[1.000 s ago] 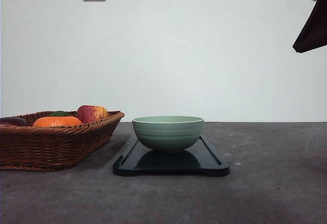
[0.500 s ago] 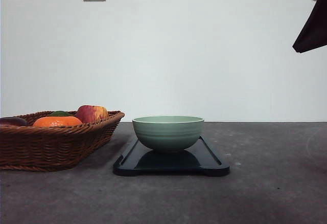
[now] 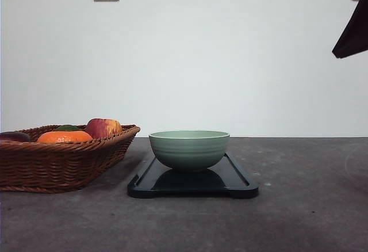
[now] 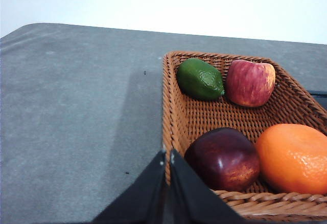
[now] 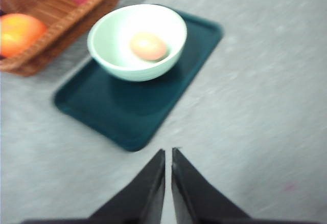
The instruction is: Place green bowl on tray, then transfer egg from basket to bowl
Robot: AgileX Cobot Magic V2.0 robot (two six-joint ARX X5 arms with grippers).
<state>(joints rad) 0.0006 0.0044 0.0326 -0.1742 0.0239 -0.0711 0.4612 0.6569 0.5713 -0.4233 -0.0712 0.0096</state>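
The egg [image 5: 148,46] lies in the bottom of the bowl [image 5: 137,41], which sits on the tray [image 5: 138,106]; both steps look done. An egg is light, smooth and brittle, so any grip belongs across its middle, gently. The bowl looks rigid and weighty, best taken by its rim. Beside the tray, the basket [image 4: 240,116] holds a lime [image 4: 200,79], an apple [image 4: 250,82], a dark red fruit [image 4: 223,159] and an orange [image 4: 292,158]. The left gripper [image 4: 167,157] and right gripper [image 5: 168,152] are both pressed together, holding nothing
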